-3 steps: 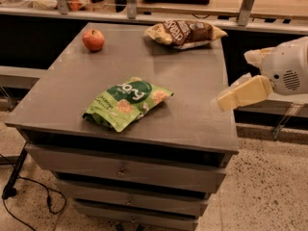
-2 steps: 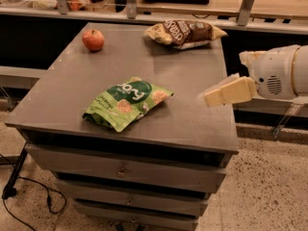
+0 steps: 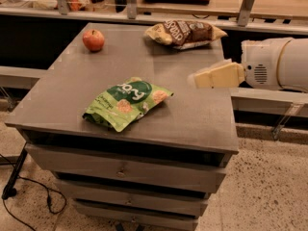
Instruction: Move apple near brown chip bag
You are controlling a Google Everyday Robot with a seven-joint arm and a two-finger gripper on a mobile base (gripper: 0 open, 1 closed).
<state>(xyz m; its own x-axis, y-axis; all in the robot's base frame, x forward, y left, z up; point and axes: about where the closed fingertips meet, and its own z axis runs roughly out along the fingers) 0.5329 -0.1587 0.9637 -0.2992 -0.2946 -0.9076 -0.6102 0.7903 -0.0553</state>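
The apple (image 3: 93, 39) is small, red-orange, and sits at the far left of the grey cabinet top (image 3: 96, 85). The brown chip bag (image 3: 186, 33) lies crinkled at the far right edge of the top, with cream ends and white lettering. My gripper (image 3: 198, 78) reaches in from the right on a white arm, cream-coloured fingers pointing left over the right side of the top. It is below the brown bag in the picture and far right of the apple. It holds nothing.
A green chip bag (image 3: 127, 103) with a white logo lies near the front middle of the top. The cabinet has drawers (image 3: 125, 170) below. A counter with metal posts (image 3: 247, 4) runs behind. A black cable (image 3: 29, 196) lies on the floor at left.
My gripper and arm have moved left and slightly up, further over the cabinet top. The apple and both bags have not moved.
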